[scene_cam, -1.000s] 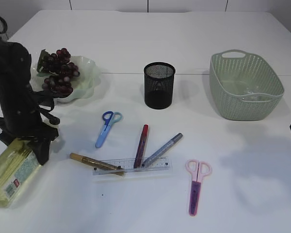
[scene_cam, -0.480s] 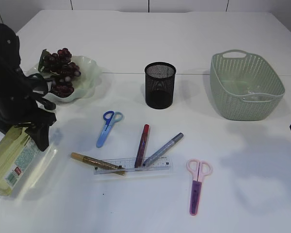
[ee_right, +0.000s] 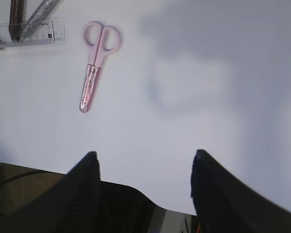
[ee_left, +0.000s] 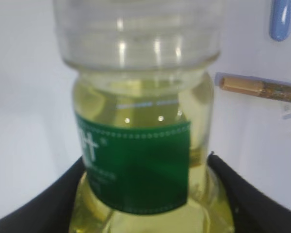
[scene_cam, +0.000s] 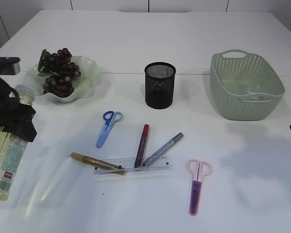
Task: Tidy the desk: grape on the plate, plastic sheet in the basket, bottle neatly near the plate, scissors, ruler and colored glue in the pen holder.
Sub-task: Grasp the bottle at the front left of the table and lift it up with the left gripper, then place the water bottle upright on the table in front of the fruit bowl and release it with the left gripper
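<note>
1. Done, by the look of it: the grapes lie on the plate.
2. In hand: the left tool is clamped on the bottle, at the bench's left edge, near the plate but not yet set down.
3. Left: blue scissors, pink scissors, ruler and three glue pens lie loose.
4. The holder looks empty.
5. The basket may hold the sheet; I cannot tell.
6. The right tool hangs with its jaws apart, holding nothing.
</note>
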Robot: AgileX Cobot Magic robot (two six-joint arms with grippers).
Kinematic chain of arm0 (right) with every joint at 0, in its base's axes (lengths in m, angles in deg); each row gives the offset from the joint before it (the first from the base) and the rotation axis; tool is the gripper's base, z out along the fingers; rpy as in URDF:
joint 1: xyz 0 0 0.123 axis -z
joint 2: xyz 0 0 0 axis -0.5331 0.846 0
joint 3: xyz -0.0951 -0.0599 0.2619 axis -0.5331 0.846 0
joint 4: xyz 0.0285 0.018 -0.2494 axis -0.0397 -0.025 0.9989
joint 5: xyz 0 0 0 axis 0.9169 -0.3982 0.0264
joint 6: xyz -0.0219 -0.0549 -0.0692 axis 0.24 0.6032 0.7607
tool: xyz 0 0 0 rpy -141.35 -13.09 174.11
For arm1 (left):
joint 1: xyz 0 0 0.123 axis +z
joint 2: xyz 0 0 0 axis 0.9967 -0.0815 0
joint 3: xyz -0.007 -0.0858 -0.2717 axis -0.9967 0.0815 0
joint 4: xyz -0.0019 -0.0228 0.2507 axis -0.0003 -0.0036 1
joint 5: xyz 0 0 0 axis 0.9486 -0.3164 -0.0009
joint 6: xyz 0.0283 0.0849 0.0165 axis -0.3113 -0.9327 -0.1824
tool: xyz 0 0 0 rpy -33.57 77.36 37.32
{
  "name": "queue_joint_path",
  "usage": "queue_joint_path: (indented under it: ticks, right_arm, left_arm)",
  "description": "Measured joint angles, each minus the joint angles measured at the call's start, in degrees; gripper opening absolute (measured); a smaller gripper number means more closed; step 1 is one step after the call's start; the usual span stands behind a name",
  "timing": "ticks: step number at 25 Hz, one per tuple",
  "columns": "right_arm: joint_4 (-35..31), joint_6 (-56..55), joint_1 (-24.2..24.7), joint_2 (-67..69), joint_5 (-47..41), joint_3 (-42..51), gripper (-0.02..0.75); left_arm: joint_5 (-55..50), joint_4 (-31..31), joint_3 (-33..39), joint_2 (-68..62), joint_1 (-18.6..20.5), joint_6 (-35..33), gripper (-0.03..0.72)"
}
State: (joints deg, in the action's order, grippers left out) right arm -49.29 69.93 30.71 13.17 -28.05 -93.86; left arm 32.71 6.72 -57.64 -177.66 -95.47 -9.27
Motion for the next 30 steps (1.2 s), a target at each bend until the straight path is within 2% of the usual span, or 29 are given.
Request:
queue_joint_path:
  ticks: [3,9,14,20,23,30]
  right_arm:
    - [0.12,0.11,0.00,0.00,0.00,0.00,0.470]
    - [0.34,0.19,0.00,0.00,0.00,0.00,0.471]
    - [0.56,0.24,0.00,0.00,0.00,0.00,0.471]
    - [1.05,0.24,0.00,0.00,-0.11,0.00,0.470]
    - [1.29,0.24,0.00,0.00,-0.11,0.00,0.470]
    - [1.61,0.24,0.00,0.00,-0.11,0.00,0.470]
  left_arm:
    - [8.56,-1.40,7.77,8.62,0.00,0.21,0.462]
    - [24.46,-2.27,18.47,19.71,0.00,0.21,0.461]
    - [39.82,-2.46,25.23,21.05,0.00,0.21,0.461]
    - [64.50,-2.46,34.06,21.05,0.00,0.21,0.461]
    - [75.35,-2.59,36.45,19.76,0.00,0.21,0.461]
    - [93.50,0.71,36.57,9.99,0.00,0.21,0.461]
